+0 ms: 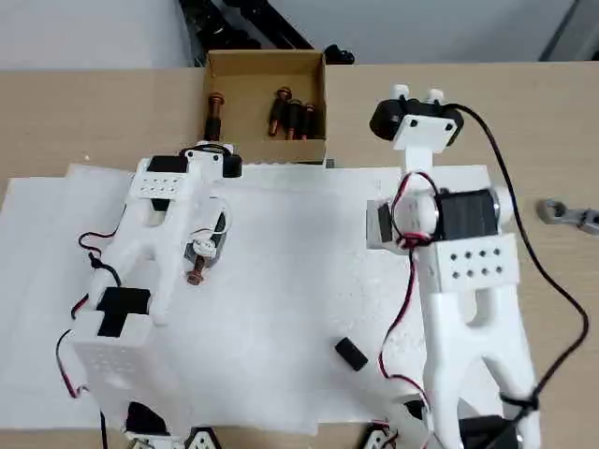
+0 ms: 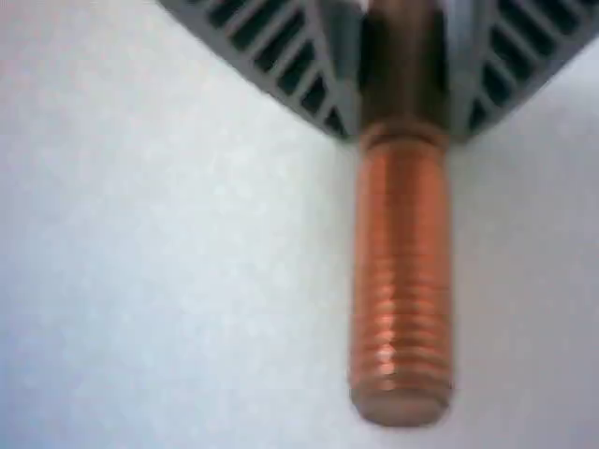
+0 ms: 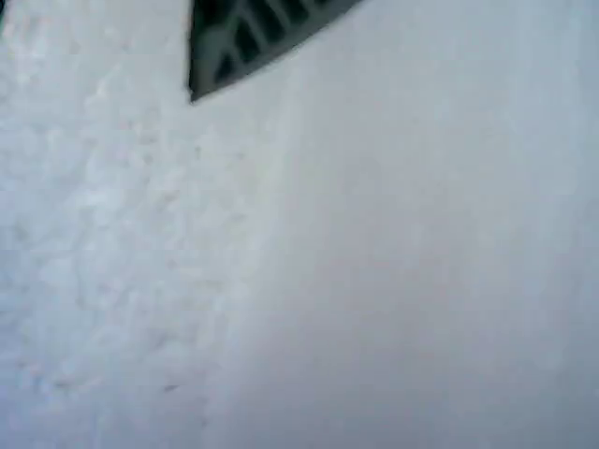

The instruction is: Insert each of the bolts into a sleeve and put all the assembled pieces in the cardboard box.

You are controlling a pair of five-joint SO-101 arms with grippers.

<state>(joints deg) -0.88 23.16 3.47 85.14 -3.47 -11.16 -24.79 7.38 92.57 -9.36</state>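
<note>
Left gripper (image 1: 202,251): clenched on a copper bolt (image 1: 196,274). It is recorded left of centre in the high view, over the white foam sheet (image 1: 299,281).

In the left wrist view the bolt (image 2: 402,281) is clamped between the ribbed grey fingers (image 2: 281,56) of the left gripper (image 2: 402,94). The threaded shank projects past the fingertips, and its free end is uncovered. The part gripped between the fingers is dark; whether a sleeve is fitted there cannot be told.

Black sleeve (image 1: 351,354): lying loose on the sheet, lower centre of the high view, well apart from the gripped bolt.

Cardboard box (image 1: 248,94): placed at the upper centre of the high view, touching the sheet's far edge. Three assembled pieces (image 1: 292,114) are noted together in its right half. One more piece (image 1: 215,110) lies along its left wall.

Right gripper (image 3: 248,42): positioned close over the white sheet (image 3: 374,281). Whether it is released or clenched cannot be told. The right arm (image 1: 468,271) is located in the right half of the high view, over the sheet's right edge.

A grey metal tool (image 1: 564,213) is noted on the bare table (image 1: 94,112), at the right edge of the frame.
</note>
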